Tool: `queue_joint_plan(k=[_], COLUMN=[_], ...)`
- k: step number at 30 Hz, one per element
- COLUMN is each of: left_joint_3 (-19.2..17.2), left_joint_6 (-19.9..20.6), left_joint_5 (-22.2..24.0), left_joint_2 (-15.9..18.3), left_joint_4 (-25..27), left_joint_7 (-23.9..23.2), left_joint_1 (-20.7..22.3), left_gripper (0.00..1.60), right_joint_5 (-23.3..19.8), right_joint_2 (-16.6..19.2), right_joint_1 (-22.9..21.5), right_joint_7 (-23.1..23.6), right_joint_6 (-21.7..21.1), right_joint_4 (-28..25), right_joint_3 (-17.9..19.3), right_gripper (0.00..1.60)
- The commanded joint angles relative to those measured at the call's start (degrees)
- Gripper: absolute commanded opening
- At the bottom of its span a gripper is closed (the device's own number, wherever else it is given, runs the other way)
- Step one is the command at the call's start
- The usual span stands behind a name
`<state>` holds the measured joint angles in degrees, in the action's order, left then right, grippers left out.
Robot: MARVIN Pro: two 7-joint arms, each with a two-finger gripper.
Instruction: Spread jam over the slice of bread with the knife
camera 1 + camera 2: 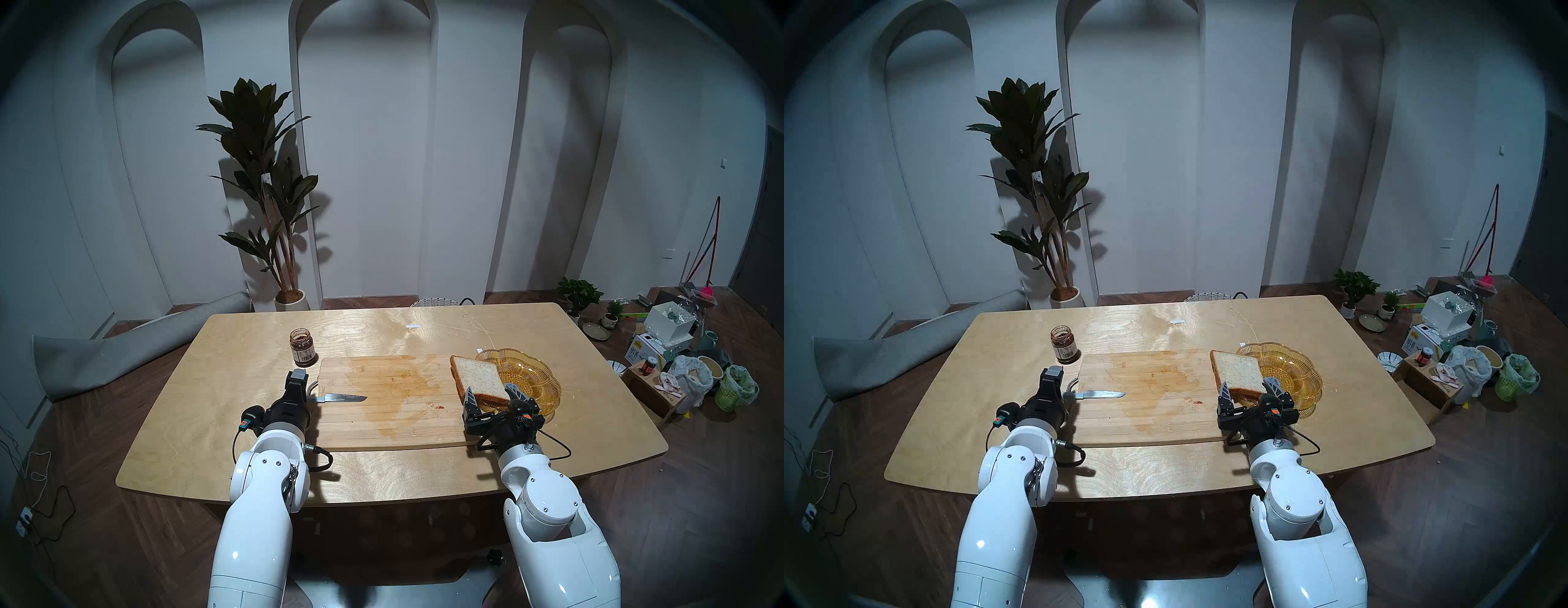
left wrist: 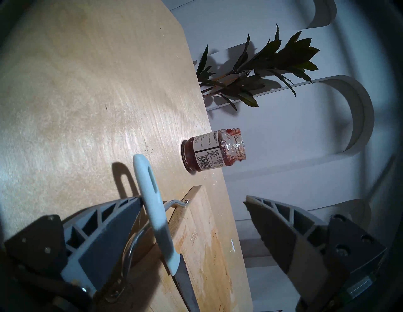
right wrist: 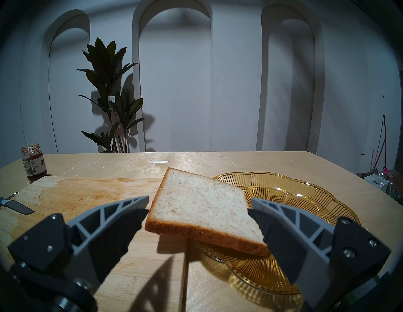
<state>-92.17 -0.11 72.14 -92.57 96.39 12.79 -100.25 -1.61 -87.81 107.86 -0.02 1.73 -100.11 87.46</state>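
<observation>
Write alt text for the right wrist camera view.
A slice of bread rests tilted on the rim of an amber glass dish, between the right gripper's open jaws. Beyond, a cutting board, knife and open jam jar sit left.

A stained wooden cutting board (image 1: 394, 403) lies on the pale wooden table (image 1: 254, 458), with an amber glass dish (image 1: 539, 378) just beside its right end. Behind stands a tall potted plant (image 1: 263, 178) before 3 arched wall niches (image 1: 360, 127) — and a grey rolled mat (image 1: 127, 352) on the floor (left side).
</observation>
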Motion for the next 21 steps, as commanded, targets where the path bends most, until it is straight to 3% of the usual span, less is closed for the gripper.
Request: queue_joint_plan(k=[1,5,15,21], left_joint_3=[0.44,0.97,0.60,0.61], left_joint_6=[-0.17,-0.29,-0.44,2.73], left_joint_5=[-0.34,-0.52,-1.33,-1.03], left_joint_2=[0.20,0.31,0.85,2.47], left_joint_4=[-0.82,-3.73,-4.02,-6.71], left_joint_7=[-0.79,-0.58,1.16,3.09], left_joint_1=[1.58,3.00,2.30,2.61], left_gripper=[1.60,1.60,1.60,1.60], right_joint_5=[-0.04,-0.04,-0.05,-0.06], right_joint_2=[-0.15,-0.15,-0.14,-0.12], right_joint_1=[-0.11,-0.11,-0.12,-0.16], right_joint_7=[-0.08,-0.08,-0.08,-0.07], right_joint_6=[0.63,0.63,0.63,0.59], right_joint_4=[-1.36,-1.36,-1.36,-1.30], right_joint_3=[-0.03,-0.03,-0.04,-0.04], right_gripper=[1.60,1.60,1.60,1.60])
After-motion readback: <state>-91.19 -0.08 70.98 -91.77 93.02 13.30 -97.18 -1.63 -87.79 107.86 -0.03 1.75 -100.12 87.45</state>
